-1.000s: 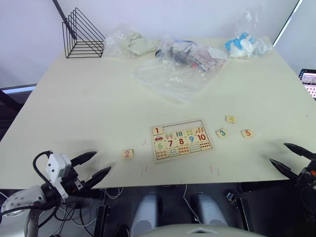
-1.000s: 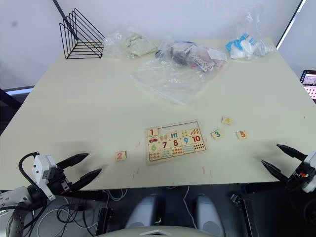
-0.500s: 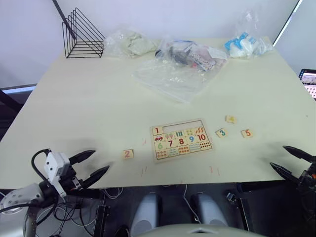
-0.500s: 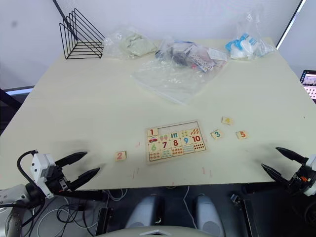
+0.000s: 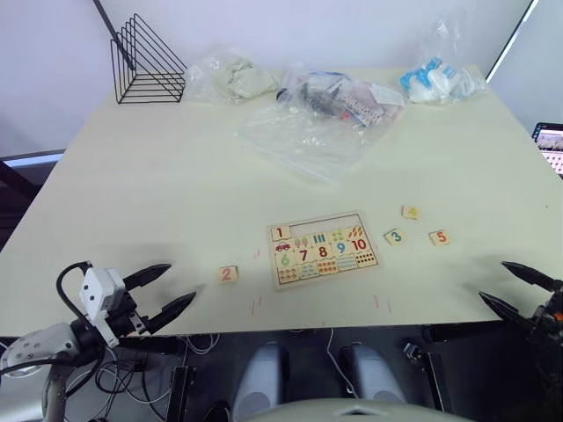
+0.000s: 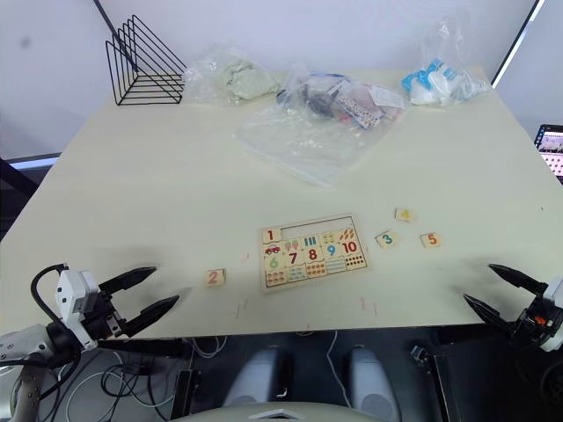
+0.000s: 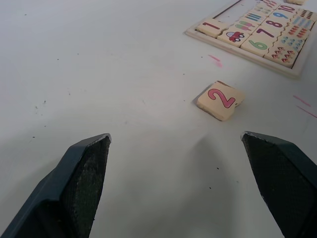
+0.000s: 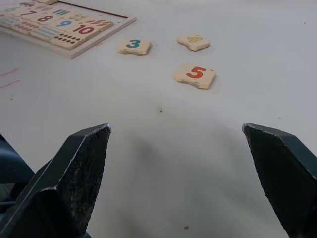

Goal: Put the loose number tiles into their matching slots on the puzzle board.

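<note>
Both hands wide open, empty: left hand (image 5: 164, 290) near tile 2 (image 5: 228, 274); right hand (image 5: 512, 287) near tile 5 (image 5: 440, 237), possibly off-surface.

This looks like a lab or test room. A big plain table (image 5: 158, 185) stands by a bare white wall (image 5: 264, 26). A black wire rack (image 5: 145, 61) and plastic bags (image 5: 317, 123) of odd bits sit along its far side. Loose cables (image 6: 132, 378) hang underneath.
</note>
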`<move>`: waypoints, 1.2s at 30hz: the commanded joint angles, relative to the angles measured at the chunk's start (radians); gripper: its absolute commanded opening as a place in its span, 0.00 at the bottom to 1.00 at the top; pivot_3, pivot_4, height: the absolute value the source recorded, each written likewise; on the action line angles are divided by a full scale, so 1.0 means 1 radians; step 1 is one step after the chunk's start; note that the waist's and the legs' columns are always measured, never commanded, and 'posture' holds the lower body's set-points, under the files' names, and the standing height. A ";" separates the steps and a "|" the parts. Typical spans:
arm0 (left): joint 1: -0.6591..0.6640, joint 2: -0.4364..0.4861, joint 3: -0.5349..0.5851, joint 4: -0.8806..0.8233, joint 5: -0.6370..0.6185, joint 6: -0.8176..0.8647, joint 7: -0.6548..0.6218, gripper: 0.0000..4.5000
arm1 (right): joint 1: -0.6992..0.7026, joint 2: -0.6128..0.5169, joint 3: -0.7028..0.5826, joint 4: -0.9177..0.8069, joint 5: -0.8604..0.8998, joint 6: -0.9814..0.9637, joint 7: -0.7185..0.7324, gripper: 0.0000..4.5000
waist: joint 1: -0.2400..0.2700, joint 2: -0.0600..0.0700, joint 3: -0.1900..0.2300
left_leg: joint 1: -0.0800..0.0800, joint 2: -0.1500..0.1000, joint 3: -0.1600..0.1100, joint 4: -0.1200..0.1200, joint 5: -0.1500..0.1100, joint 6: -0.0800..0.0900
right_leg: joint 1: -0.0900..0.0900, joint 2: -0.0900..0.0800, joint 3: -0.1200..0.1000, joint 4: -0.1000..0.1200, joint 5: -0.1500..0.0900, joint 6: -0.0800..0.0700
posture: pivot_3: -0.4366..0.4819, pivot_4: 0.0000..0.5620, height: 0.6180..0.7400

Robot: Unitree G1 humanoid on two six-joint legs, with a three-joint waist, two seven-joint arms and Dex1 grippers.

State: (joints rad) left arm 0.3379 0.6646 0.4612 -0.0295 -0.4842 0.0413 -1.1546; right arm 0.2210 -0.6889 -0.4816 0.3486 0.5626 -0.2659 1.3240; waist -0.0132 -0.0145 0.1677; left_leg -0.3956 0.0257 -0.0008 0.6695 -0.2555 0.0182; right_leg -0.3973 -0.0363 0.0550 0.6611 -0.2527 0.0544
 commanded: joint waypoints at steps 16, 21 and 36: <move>0.012 0.018 0.003 -0.028 -0.014 -0.005 -0.022 1.00 | 0.001 0.009 -0.022 -0.053 0.018 0.003 -0.015 1.00 | 0.000 0.000 0.000 | 0.000 0.000 0.000 0.000 0.000 0.000 | 0.000 0.000 0.000 0.000 0.000 0.000 | 0.48 0.27 1.00; 0.010 0.020 -0.001 -0.030 -0.013 -0.005 -0.025 1.00 | 0.009 0.011 -0.020 -0.078 0.021 0.013 -0.026 1.00 | 0.000 0.000 0.000 | 0.000 0.000 0.000 0.000 0.000 0.000 | 0.000 0.000 0.000 0.000 0.000 0.000 | 0.48 0.27 1.00; -0.004 0.027 -0.021 -0.032 -0.015 -0.003 -0.027 1.00 | 0.028 0.017 -0.030 -0.125 0.024 0.038 -0.041 1.00 | 0.000 0.000 0.000 | 0.000 0.000 -0.001 0.000 0.000 0.000 | 0.000 0.000 0.000 0.000 0.000 0.000 | 0.48 0.27 1.00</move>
State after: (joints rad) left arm 0.3331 0.6757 0.4280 -0.0304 -0.4842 0.0418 -1.1768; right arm 0.2460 -0.6675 -0.4813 0.2445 0.5622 -0.2225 1.2806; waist -0.0130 -0.0145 0.1677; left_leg -0.3957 0.0261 -0.0015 0.6694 -0.2555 0.0182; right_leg -0.3974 -0.0366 0.0551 0.6608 -0.2528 0.0544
